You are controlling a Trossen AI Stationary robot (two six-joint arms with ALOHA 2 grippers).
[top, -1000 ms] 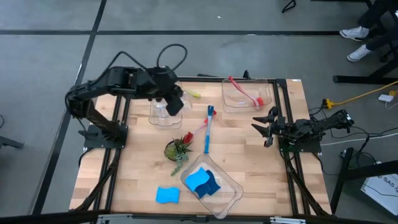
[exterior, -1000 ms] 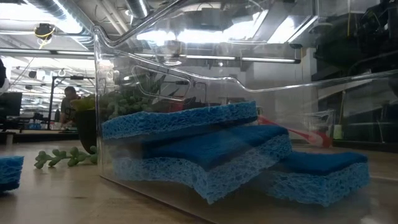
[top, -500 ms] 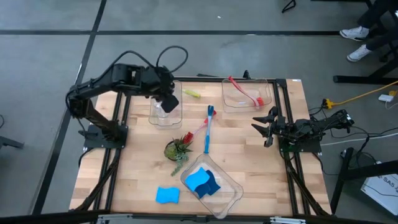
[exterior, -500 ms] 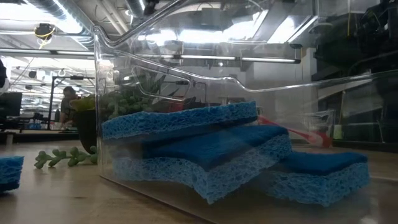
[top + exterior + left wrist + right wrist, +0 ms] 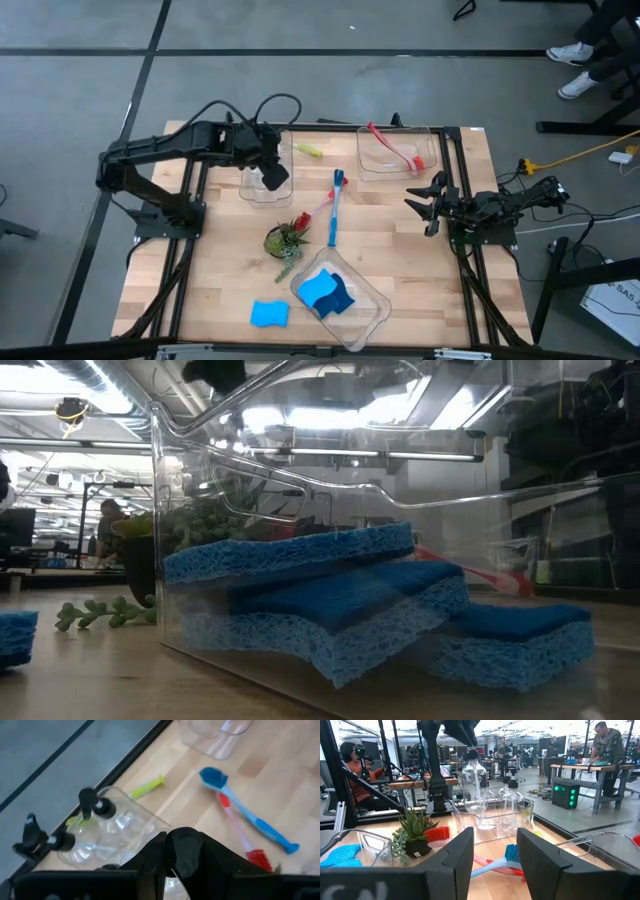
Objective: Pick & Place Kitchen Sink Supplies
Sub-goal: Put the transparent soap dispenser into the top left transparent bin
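Note:
My left gripper (image 5: pixel 272 177) hangs over the clear bin (image 5: pixel 265 180) at the table's far left, shut on a clear bottle (image 5: pixel 472 782) with a black pump top. Three more pump bottles (image 5: pixel 95 807) stand in that bin. A blue brush (image 5: pixel 335 205) lies flat mid-table across a red brush (image 5: pixel 320 211). A yellow-green brush (image 5: pixel 308 151) lies beside the bin. A loose blue sponge (image 5: pixel 268 314) lies at the near edge, and other sponges (image 5: pixel 326 294) are stacked in a near bin. My right gripper (image 5: pixel 437 195) waits open at the right edge. My left gripper pinches the bottle at its pump top (image 5: pixel 470 749) between its two fingers, coming from above and slanting down. The bottle hangs upright below the fingers, its lower part inside the bin's walls. Whether its base rests on the bin floor I cannot tell.
A second clear bin (image 5: pixel 397 152) at the far right holds a red brush. A small potted plant (image 5: pixel 288 238) stands mid-table with a trailing stem. The near bin (image 5: pixel 340 300) sits at an angle. Bare wood lies between the plant and my right gripper.
My left gripper has come down toward the far-left bin with the bottle, tipping more steeply downward as the arm folded lower. The bottle has stayed upright under it and has sunk between the bin's walls.

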